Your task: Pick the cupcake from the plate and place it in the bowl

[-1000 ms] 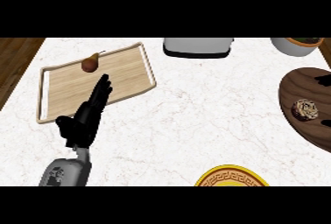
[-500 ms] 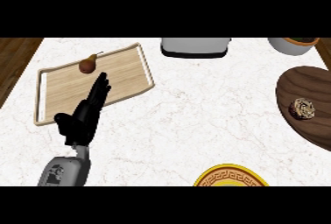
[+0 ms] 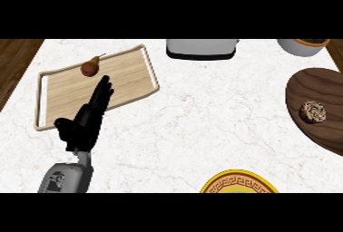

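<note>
The cupcake (image 3: 313, 112), brown with a pale swirled top, sits on a dark wooden plate (image 3: 320, 86) at the right edge of the head view. A yellow bowl (image 3: 240, 183) with a dark patterned rim shows at the bottom edge, partly cut off. My left hand (image 3: 84, 122) is open at the left, far from the cupcake. Its straight fingers point up over the near edge of a wooden tray and hold nothing. My right hand does not show.
A light wooden tray (image 3: 127, 74) lies at the upper left with a brown pear (image 3: 90, 67) on it. A grey toaster (image 3: 202, 48) stands at the back centre and a white pot (image 3: 305, 45) at the back right. Dark wooden floor borders the white marble counter's left side.
Everything in view has drifted slightly to the left. My left hand keeps the same open pose over the tray's edge, and the cupcake has stayed on its plate.
</note>
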### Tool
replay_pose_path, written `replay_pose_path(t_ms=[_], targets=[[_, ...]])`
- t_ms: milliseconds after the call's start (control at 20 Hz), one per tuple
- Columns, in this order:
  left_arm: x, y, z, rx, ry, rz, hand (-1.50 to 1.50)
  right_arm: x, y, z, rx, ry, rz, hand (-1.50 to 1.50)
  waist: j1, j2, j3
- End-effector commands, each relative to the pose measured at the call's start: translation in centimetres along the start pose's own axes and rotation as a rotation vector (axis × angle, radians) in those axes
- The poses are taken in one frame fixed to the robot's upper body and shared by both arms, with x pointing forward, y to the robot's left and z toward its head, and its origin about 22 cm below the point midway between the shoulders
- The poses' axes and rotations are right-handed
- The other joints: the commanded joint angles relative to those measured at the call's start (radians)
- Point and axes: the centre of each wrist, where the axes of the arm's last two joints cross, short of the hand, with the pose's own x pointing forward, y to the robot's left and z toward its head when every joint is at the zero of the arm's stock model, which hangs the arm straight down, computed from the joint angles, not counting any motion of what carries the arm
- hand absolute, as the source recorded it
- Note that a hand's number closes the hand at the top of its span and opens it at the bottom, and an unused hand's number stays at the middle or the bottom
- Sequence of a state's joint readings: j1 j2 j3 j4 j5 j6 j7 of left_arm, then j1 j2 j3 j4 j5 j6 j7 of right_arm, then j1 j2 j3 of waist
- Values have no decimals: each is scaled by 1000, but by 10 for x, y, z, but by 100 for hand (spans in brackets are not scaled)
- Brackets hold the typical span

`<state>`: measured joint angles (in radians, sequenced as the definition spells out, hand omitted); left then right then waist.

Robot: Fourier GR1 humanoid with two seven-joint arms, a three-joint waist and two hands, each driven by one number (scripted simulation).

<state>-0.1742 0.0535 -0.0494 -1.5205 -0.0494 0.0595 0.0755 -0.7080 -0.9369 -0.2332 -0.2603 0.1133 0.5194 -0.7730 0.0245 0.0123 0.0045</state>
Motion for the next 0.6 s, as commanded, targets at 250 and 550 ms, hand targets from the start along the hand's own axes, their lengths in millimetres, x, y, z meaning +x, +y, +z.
replay_pose_path(t_ms=[250, 550], targets=[[1, 5, 3, 15, 6, 0, 0, -8, -17, 33, 159, -87, -247, -150, -7, 2, 5], [-3, 1, 11, 6, -10, 7, 0, -1, -27, 39, 196, -84, -216, -150, -5, -1, 4]])
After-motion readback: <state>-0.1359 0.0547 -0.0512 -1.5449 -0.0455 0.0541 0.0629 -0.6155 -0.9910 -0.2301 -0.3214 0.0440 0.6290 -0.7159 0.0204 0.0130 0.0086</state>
